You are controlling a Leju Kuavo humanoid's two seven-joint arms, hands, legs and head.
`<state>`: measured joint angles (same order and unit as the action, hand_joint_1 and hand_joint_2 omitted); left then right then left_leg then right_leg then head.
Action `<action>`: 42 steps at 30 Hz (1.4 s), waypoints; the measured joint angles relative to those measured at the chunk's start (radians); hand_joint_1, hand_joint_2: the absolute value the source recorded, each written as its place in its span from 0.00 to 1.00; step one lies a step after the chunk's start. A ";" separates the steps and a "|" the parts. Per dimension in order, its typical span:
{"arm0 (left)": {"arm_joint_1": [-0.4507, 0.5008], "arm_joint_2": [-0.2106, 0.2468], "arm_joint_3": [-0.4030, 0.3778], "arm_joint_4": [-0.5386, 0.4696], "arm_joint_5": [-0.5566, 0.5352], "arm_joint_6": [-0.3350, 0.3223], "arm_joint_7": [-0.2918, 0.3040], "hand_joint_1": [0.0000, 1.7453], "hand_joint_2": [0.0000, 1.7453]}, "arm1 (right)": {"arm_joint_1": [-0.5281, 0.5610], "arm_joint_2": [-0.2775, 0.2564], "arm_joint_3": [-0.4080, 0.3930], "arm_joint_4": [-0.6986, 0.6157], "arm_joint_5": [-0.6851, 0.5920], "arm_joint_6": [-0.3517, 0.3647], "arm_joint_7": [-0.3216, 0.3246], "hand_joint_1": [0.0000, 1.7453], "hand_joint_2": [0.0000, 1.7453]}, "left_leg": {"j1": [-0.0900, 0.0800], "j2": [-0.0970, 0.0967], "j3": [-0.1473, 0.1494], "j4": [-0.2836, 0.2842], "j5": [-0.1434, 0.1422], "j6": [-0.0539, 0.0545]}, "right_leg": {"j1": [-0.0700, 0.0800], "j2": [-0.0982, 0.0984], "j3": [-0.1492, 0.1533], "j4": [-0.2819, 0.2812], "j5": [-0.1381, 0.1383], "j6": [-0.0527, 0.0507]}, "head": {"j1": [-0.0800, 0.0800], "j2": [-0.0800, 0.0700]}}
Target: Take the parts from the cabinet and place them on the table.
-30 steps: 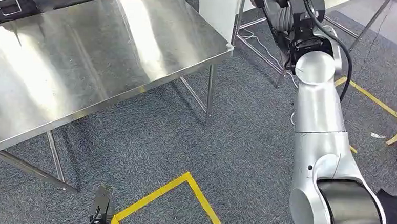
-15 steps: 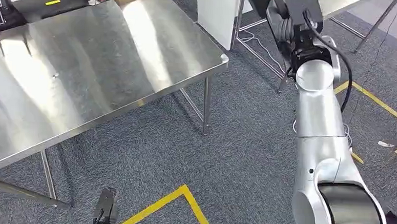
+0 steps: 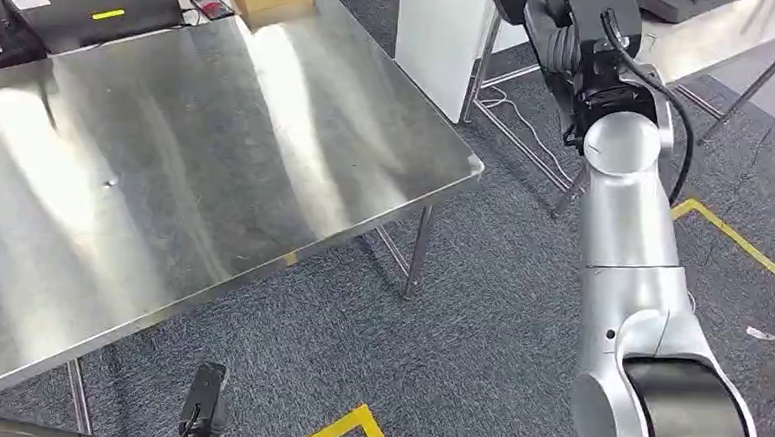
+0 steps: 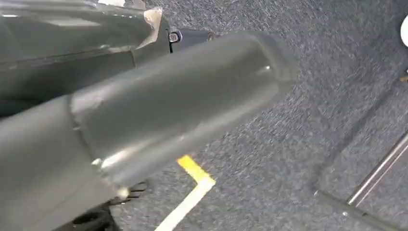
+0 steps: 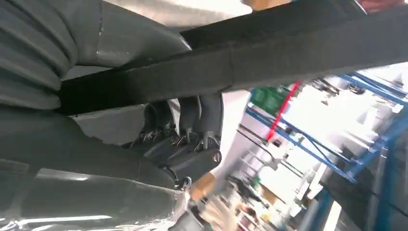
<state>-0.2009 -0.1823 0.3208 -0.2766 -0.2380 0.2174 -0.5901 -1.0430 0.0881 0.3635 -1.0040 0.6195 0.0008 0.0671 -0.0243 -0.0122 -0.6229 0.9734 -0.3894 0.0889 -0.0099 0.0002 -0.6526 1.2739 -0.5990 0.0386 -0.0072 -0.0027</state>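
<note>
From the head view the right robot hand (image 3: 563, 37) is raised at 1 o'clock, beyond the steel worktop (image 3: 197, 148); its grasp cannot be told there. The right wrist view shows its fingers (image 5: 192, 120) wrapped around a flat black part (image 5: 269, 57). In the left wrist view, the left robot hand (image 4: 159, 106) hangs above grey carpet (image 4: 308, 120) and yellow floor tape (image 4: 192, 192); its grasp cannot be told.

The whole head view has shifted, so the camera has turned and the things themselves have not moved. The steel table (image 3: 217, 150) now fills more of the picture, its near corner further right than before. The yellow floor tape (image 3: 337, 434) by the table has slid almost off the lower edge. The right arm (image 3: 623, 241) reaches up as before.
</note>
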 joint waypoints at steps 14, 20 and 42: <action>0.023 -0.023 0.000 0.010 0.008 -0.024 -0.015 0.00 0.00 | 0.046 -0.010 0.008 0.004 0.016 -0.001 0.017 1.00 1.00 | -0.002 -0.015 0.069 0.157 -0.100 -0.010 | 0.025 -0.005 0.197 -0.527 0.277 -0.064 | -0.009 0.000; 0.073 -0.014 -0.017 0.017 -0.008 -0.039 -0.028 0.00 0.00 | 0.059 -0.013 0.016 0.023 0.048 0.002 0.047 1.00 1.00 | 0.096 0.031 -0.016 -0.009 -0.009 -0.157 | -0.065 -0.018 0.268 -0.536 0.215 0.012 | -0.010 0.000; 0.038 0.006 -0.057 0.015 -0.023 -0.047 0.002 0.00 0.00 | 0.091 -0.074 0.010 -0.054 0.048 -0.043 0.047 1.00 1.00 | 0.080 0.025 -0.109 0.017 0.089 -0.129 | -0.042 -0.013 0.109 -0.244 0.091 -0.007 | 0.011 0.000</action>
<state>-0.1626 -0.1759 0.2636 -0.2613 -0.2613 0.1701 -0.5886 -0.9520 0.0137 0.3735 -1.0578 0.6672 -0.0423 0.1137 0.0561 0.0126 -0.7319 0.9905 -0.3009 -0.0396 -0.0515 -0.0125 -0.5438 1.0296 -0.5079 0.0321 0.0038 -0.0027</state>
